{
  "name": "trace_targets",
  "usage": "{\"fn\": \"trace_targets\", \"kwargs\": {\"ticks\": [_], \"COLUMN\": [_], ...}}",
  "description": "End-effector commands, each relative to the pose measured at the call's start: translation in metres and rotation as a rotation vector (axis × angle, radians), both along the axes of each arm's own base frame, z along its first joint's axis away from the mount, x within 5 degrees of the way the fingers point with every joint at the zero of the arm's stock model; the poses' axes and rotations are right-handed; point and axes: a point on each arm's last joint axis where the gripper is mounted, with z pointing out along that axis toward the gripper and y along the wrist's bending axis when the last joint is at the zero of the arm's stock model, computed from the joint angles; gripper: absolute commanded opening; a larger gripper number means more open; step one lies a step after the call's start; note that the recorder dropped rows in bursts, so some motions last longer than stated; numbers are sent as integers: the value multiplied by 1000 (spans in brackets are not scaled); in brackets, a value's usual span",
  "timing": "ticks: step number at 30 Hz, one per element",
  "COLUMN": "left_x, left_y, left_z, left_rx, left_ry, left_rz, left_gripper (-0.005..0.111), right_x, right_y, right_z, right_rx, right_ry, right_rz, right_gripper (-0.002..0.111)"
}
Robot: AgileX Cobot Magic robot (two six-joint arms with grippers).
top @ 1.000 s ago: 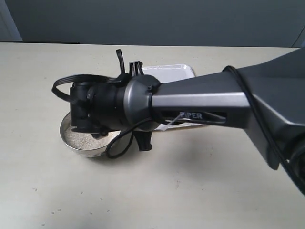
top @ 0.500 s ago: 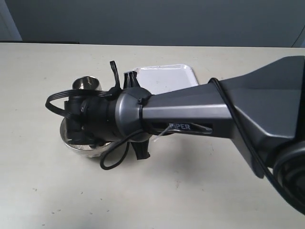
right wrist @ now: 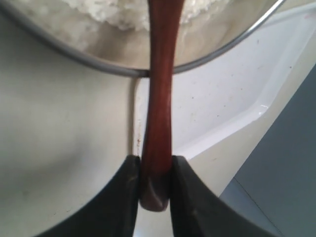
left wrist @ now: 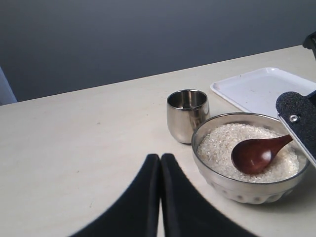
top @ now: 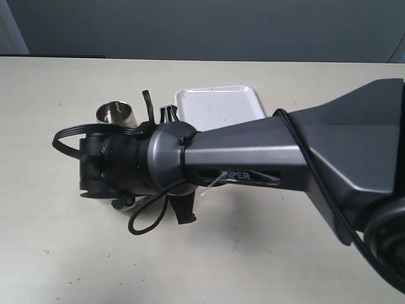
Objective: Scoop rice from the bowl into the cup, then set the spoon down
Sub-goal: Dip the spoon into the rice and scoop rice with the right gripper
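Observation:
In the left wrist view the wide steel bowl [left wrist: 237,190] holds a heap of white rice [left wrist: 222,145]. The spoon's dark scoop [left wrist: 256,155] lies on the rice with no grains visible in it. The small steel cup [left wrist: 187,114] stands upright just beside the bowl. My right gripper [right wrist: 155,170] is shut on the end of the spoon handle [right wrist: 160,98], which crosses the bowl rim [right wrist: 74,54] toward the rice [right wrist: 113,12]. My left gripper [left wrist: 160,160] is shut and empty, high over the table near the bowl. In the exterior view the right arm [top: 253,158] hides the bowl; the cup [top: 116,114] shows.
A white rectangular tray [top: 218,104] lies empty behind the bowl, also seen as the tray [left wrist: 256,89] and the tray [right wrist: 217,108] in the wrist views. One grip-taped right finger [left wrist: 298,118] hangs over the bowl's edge.
The right arm has swung left and nearer across the bowl, covering it fully in the exterior view. This uncovered the cup and more of the tray.

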Motion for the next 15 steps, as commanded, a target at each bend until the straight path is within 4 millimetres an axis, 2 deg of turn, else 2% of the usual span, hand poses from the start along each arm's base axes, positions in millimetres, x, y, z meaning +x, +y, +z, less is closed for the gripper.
{"fn": "trace_targets", "kwargs": {"ticks": [1, 5, 15], "left_x": [0, 0, 0], "left_y": [0, 0, 0], "left_z": [2, 2, 2], "left_rx": [-10, -10, -10], "left_ry": [-18, -18, -18], "left_rz": [0, 0, 0], "left_gripper": [1, 1, 1], "right_x": [-1, -2, 9], "right_y": [0, 0, 2], "right_z": [0, 0, 9], "right_rx": [-10, -12, -1], "right_ry": [19, 26, -122], "right_rz": [6, 7, 28], "right_gripper": [-1, -1, -1]}}
